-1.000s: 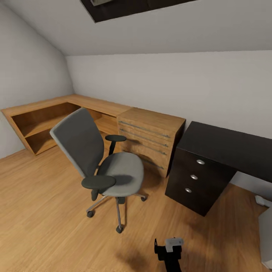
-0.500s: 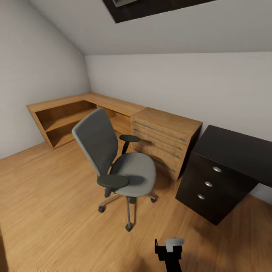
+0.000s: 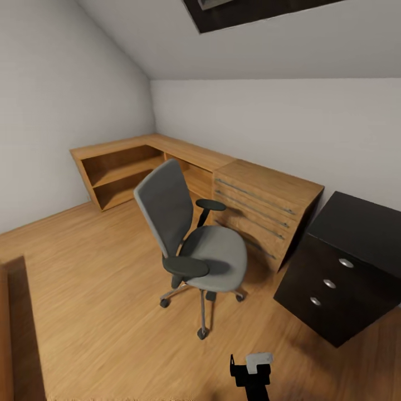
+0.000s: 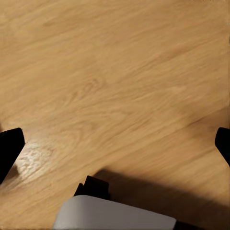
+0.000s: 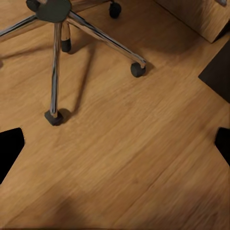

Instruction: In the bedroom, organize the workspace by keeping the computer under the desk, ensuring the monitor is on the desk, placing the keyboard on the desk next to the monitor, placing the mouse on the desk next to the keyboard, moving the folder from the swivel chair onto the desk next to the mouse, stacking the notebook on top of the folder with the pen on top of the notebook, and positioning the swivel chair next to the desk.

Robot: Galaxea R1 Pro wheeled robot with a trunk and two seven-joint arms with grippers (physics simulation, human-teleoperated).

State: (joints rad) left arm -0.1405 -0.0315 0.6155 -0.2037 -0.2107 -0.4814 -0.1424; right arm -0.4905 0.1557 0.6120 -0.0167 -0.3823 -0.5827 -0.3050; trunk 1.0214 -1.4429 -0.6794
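Swinging left, the head camera has slid the whole room rightward; nothing in it has itself moved. Nearest, the left gripper [image 4: 115, 143] and right gripper [image 5: 115, 143] hang wide open over bare wooden floor [image 3: 83, 289], holding nothing. Beyond stands the swivel chair [image 3: 192, 245], its seat empty of any folder, just in front of the wooden chest [image 3: 267, 209]. Farther right is the desk [image 3: 345, 262] corner. Chair placement seems left.
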